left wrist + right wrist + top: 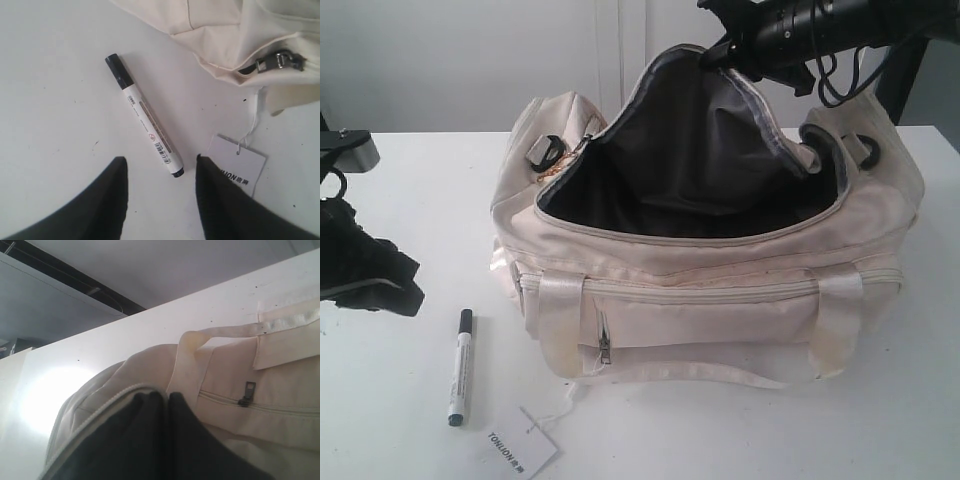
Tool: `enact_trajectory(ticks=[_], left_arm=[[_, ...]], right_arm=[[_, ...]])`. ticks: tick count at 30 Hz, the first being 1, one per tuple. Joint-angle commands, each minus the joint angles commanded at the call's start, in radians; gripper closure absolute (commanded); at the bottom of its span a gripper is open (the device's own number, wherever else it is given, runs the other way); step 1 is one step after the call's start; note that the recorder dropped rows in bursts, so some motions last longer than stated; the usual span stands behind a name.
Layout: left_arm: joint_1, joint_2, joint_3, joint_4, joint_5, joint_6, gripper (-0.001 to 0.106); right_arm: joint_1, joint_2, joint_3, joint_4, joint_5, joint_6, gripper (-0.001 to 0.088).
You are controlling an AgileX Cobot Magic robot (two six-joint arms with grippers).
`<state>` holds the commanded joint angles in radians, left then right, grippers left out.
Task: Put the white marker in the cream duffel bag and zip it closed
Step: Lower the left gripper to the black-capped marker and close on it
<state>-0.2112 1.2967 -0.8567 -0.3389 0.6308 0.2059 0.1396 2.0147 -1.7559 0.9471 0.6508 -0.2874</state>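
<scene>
The white marker (144, 129) lies flat on the worktop (50, 75). Its dark end is below and ahead of the fingers of my left tool (160, 158), the barrel slants away from it, and the cap is farthest out. That tool stands wide and holds nothing.

My worry is that the jaws are still short of the marker and above it, so closing here would grip nothing, and a pinch at the end may let the barrel swing or roll off (it looks like round, slick plastic). The paper tag (239, 165) sits near the marker, and its string (254, 112) could get dragged into the grasp.

Beyond the tag is the cream duffel bag (720, 300). My right tool (718, 55), jaws closed, pinches its flap (690, 120) at the rim and holds it up. If that thin fabric slips, the mouth may drop closed before the marker gets in.
</scene>
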Motion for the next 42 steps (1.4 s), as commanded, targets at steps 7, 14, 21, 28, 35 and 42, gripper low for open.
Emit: enact_trajectory(ticks=[7, 14, 21, 28, 35, 42], left_arm=[[0.000, 0.044, 0.011, -0.008, -0.023, -0.006, 0.057], [-0.060, 0.099, 0.011, -0.009, -0.066, -0.024, 0.057], [-0.151, 0.171, 0.011, 0.035, -0.160, -0.126, 0.057], [-0.160, 0.233, 0.011, 0.214, -0.157, -0.333, 0.057], [-0.187, 0.272, 0.011, 0.214, -0.167, -0.342, 0.057], [-0.211, 0.337, 0.011, 0.214, -0.227, -0.366, 0.057]], right_arm=[[0.000, 0.000, 0.000, 0.000, 0.000, 0.000, 0.0868], [0.000, 0.000, 0.000, 0.000, 0.000, 0.000, 0.0868], [0.000, 0.000, 0.000, 0.000, 0.000, 0.000, 0.0868], [0.000, 0.000, 0.000, 0.000, 0.000, 0.000, 0.0868], [0.000, 0.000, 0.000, 0.000, -0.002, 0.000, 0.0868], [0.000, 0.000, 0.000, 0.000, -0.002, 0.000, 0.0868]])
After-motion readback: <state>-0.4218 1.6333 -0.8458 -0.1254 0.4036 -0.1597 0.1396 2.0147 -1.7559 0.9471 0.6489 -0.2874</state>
